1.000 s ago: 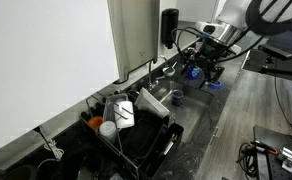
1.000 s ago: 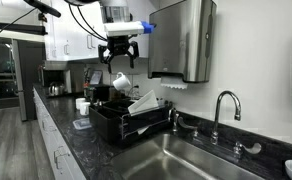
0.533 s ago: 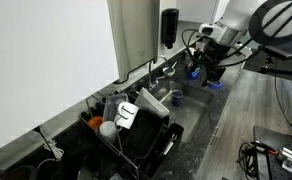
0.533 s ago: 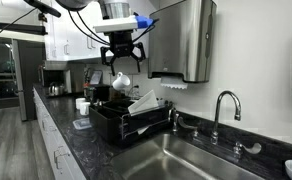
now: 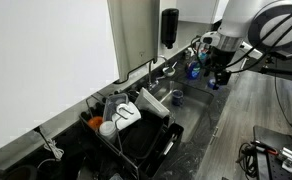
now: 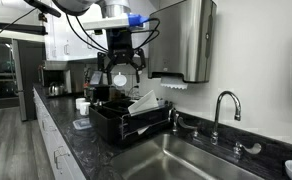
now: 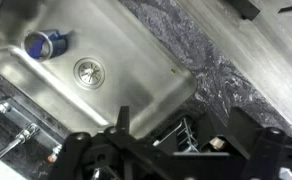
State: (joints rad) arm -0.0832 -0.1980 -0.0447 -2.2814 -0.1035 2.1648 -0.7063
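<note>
My gripper (image 5: pixel 218 78) (image 6: pixel 119 74) hangs in the air above the steel sink (image 7: pixel 116 50), open, with nothing between its fingers. In the wrist view the two dark fingers (image 7: pixel 121 122) frame a corner of the black dish rack (image 7: pixel 176 135) below. A blue cup (image 7: pixel 44 43) lies in the sink basin, near the drain (image 7: pixel 89 68). The dish rack (image 5: pixel 136 132) (image 6: pixel 126 125) holds white dishes and a white mug (image 6: pixel 119 81), which shows behind the gripper in an exterior view.
A faucet (image 6: pixel 224 100) stands behind the sink. A steel paper towel dispenser (image 6: pixel 186 40) and a black soap dispenser (image 5: pixel 169 25) hang on the wall. Dark granite counter (image 7: pixel 226 70) surrounds the sink. Small appliances (image 6: pixel 56 78) stand at the counter's far end.
The arm has moved mostly sideways and come down a little over the last second. The jaws stayed open.
</note>
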